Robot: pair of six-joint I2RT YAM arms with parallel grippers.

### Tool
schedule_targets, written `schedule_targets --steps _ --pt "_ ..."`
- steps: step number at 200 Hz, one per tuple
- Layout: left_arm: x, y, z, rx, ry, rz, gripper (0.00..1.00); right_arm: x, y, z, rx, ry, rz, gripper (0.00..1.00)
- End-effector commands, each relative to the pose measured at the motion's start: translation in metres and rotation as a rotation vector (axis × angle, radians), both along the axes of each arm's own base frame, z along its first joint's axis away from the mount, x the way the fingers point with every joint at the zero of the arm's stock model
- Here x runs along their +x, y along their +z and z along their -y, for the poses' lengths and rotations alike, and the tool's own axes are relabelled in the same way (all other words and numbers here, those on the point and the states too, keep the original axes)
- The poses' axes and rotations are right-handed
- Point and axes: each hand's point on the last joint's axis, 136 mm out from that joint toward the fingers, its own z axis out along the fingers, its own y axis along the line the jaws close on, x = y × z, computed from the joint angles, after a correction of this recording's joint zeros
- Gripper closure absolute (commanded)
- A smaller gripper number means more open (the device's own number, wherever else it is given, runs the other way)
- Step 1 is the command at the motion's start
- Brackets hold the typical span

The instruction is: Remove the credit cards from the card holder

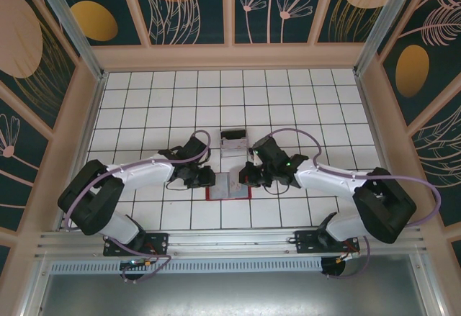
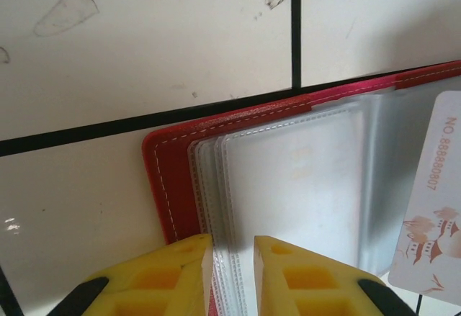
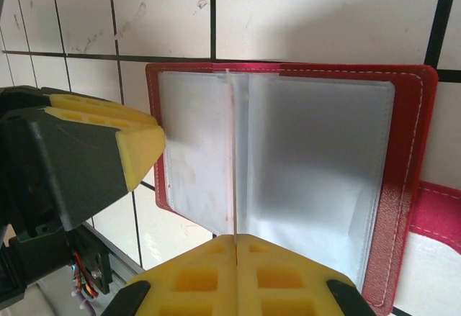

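Holder (image 1: 229, 185) lies flat and open on the tabletop (image 1: 158, 107), covers down and sleeves up, right between my two grippers. Opened out, its long axis runs left to right across me, and the spine points away from my bases. One pale card (image 2: 432, 208) with a printed number shows at the sleeves' edge in the left wrist view; it is out of its pocket. My right gripper (image 3: 235, 247) is clamped on that card, holding it on edge above the open sleeves. My left gripper (image 2: 232, 253) sits at the holder's left edge, jaws a narrow gap apart over the sleeve margins, pinching nothing. I'd call this the taking-out step, one card already free. Next calls for the right to carry that card away from the holder and let it go.
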Motion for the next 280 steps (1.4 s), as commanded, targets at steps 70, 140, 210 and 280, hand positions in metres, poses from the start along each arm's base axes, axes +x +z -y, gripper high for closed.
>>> schedule_targets --steps 70,140,210,280 --pt "0.002 0.008 -0.006 0.006 0.017 0.037 0.74 0.034 0.032 0.021 -0.256 0.347 0.432 1.00" --pt "0.003 0.008 -0.006 0.011 0.012 0.038 0.74 0.052 0.045 0.040 -0.519 0.808 0.755 1.00" --pt "0.004 0.011 -0.007 0.011 0.023 0.047 0.74 0.056 0.065 0.036 -0.558 1.210 0.864 1.00" --pt "0.000 0.011 -0.015 0.022 0.054 0.042 0.70 0.092 0.077 0.020 -0.542 1.332 0.807 1.00"
